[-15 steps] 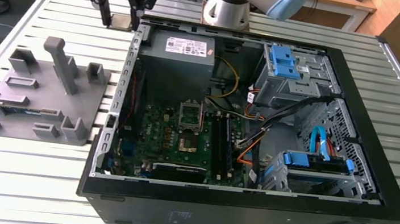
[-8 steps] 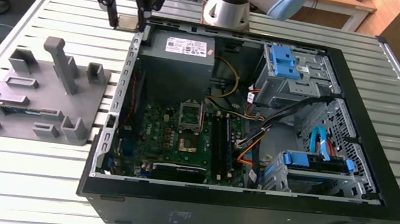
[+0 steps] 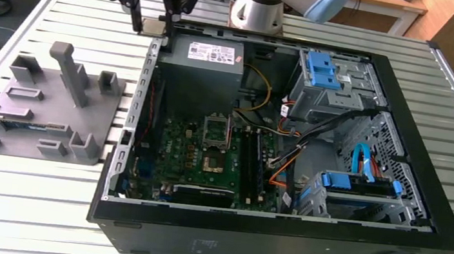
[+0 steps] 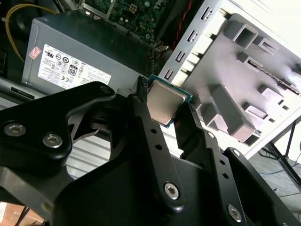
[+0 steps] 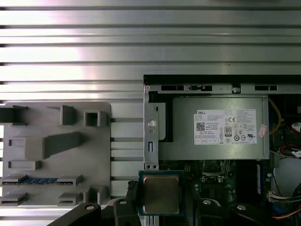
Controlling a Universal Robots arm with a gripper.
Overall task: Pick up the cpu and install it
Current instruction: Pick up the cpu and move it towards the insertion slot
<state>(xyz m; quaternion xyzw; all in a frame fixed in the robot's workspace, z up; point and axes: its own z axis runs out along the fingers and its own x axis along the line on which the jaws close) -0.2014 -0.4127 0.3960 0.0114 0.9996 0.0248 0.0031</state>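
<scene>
The cpu (image 4: 164,100), a small square chip with a silvery top and a thin green rim, sits clamped between my two black fingers. My gripper (image 4: 165,107) is shut on it. In the first wrist view the cpu (image 5: 161,193) hangs over the corner of the open computer case (image 5: 150,141), by the edge of the motherboard (image 5: 211,176). In the exterior view my gripper (image 3: 154,22) hovers above the case's far corner on the exterior view's left, next to the power supply (image 3: 205,59). The motherboard's open socket (image 3: 214,144) lies further inside the case.
A grey holder tray (image 3: 47,111) with upright posts lies on the slatted table at the exterior view's left, with a green memory stick (image 3: 24,123) in it. Cables (image 3: 294,142) and blue drive bays (image 3: 324,74) crowd the case's other side.
</scene>
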